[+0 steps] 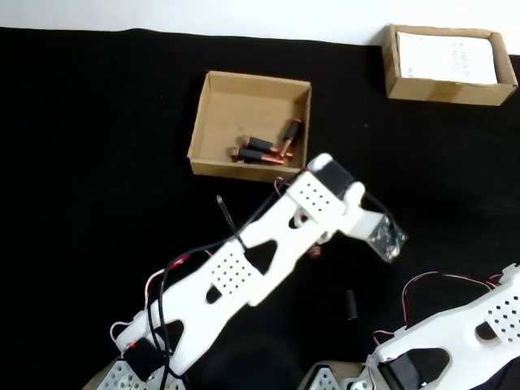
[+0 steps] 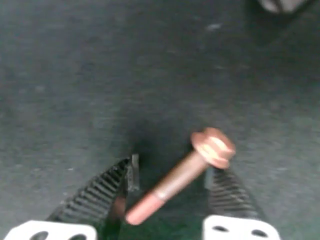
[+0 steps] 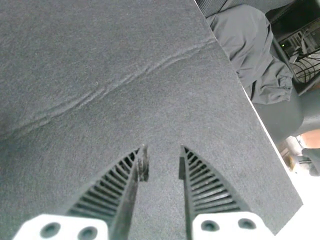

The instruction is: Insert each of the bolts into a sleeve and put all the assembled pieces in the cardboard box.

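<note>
The left jaws stand wide on both sides of the copper bolt (image 2: pixel 175 181), which lies flat on the counter (image 2: pixel 75 75), likely ready to close on it; a black sleeve (image 1: pixel 351 305) lies near it; the right jaws, narrowly open, hang over bare black cloth; the cardboard box (image 1: pixel 236 168), farther off, holds assembled pieces (image 1: pixel 264 150); grey fabric (image 3: pixel 250 50) lies past the counter's edge.

high: even light from above, black cloth (image 1: pixel 81 162) swallowing shadows | white arm (image 1: pixel 268 236) bright, paper (image 1: pixel 447 57) in the far right box (image 1: pixel 443 91) glaring near-white | left wrist: dim, dark shadow pooled under the bolt (image 2: pixel 180 180), its head glinting | right wrist: brighter, cloth's fold (image 3: pixel 125 80) softly shaded
</note>
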Robot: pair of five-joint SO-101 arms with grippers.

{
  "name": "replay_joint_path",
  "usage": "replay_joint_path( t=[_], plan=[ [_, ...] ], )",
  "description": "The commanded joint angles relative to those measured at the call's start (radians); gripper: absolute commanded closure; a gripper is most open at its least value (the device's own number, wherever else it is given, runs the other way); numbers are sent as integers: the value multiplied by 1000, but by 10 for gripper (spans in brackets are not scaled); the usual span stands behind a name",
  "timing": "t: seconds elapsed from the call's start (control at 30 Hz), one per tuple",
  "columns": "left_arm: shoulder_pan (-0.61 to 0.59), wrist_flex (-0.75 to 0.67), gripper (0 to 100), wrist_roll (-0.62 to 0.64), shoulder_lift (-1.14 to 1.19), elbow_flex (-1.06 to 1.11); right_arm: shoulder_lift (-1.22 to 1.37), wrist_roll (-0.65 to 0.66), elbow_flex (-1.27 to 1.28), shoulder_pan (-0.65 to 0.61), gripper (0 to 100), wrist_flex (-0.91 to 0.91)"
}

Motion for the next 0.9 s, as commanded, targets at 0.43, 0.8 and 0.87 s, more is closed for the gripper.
replay_joint_path(
  t=[0.43, 0.8, 0.87],
  plan=[
    [-21, -9, 992, 72, -33, -31, -64, -9, -1, 2, 901, 5],
    [12, -6, 992, 463, -306, -22, 38, -28, 33, -85, 918, 7],
    [25, -6, 992, 557, -354, -22, 93, -83, 33, -110, 964, 7]
  ],
)
